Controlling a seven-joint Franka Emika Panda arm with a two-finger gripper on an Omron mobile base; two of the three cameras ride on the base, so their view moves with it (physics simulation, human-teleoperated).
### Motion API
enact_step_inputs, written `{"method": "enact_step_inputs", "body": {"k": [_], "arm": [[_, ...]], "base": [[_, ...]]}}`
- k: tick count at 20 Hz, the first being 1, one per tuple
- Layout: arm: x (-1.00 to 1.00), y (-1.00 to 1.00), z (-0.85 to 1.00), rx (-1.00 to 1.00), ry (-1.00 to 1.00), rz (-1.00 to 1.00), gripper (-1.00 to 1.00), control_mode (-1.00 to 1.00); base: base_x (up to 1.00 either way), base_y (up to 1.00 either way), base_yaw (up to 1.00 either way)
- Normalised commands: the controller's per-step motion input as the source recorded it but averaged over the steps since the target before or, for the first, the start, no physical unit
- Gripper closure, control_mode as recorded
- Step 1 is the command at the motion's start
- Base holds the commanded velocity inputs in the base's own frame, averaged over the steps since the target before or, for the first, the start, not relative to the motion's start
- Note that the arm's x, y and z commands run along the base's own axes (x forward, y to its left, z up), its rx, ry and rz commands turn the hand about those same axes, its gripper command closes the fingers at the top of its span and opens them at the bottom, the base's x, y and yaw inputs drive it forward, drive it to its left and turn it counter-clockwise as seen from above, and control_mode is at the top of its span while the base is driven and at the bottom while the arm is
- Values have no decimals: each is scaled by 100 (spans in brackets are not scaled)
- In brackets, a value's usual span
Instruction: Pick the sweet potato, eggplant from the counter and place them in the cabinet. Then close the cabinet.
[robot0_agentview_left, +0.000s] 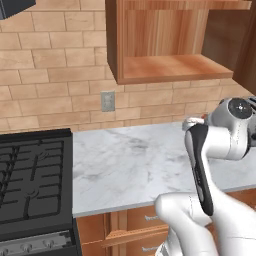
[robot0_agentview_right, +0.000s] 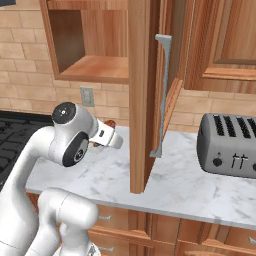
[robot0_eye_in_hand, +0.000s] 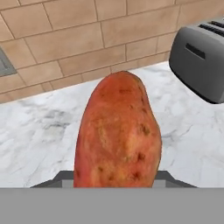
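The sweet potato (robot0_eye_in_hand: 117, 131) stands on end right in front of the hand camera, its lower part sitting between the two dark fingertips at the bottom of that view. The gripper (robot0_eye_in_hand: 114, 180) is closed on it, with the jaws pressed against the sweet potato's sides. Behind the sweet potato, the white marble counter (robot0_eye_in_hand: 39, 135) runs back to the brick wall, and a grey toaster (robot0_eye_in_hand: 199, 59) stands on the counter to the sweet potato's right, well apart from it.

In the right base view, a sliver of orange-red shows at the end of the white arm, above the counter (robot0_agentview_right: 200, 185) and below the cabinet (robot0_agentview_right: 90, 67). The hand hides most of the sweet potato there, so the grip itself cannot be made out from that side. The toaster (robot0_agentview_right: 227, 145) sits on the counter to the right of the cabinet's open door (robot0_agentview_right: 142, 95), which swings out toward the camera with its long metal handle (robot0_agentview_right: 164, 95) on the toaster's side.

The cabinet (robot0_agentview_left: 170, 67) is open in the left base view too, and the shelf visible inside holds nothing. The black stove (robot0_agentview_left: 32, 180) lies to the left of the counter (robot0_agentview_left: 130, 165).
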Motion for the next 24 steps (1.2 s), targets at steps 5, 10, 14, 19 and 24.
{"method": "enact_step_inputs", "body": {"k": [5,10,14,19,24], "arm": [[-6,0,100,0,3,-13,100,-100],[14,0,97,-1,-14,-6,100,-100],[41,-4,83,0,-8,-2,100,-100],[61,-7,42,0,-10,-3,100,-100],[87,-5,-23,-4,-5,-4,100,-100]], "base": [[0,0,0],[0,0,0],[0,0,0],[0,0,0],[0,0,0]]}}
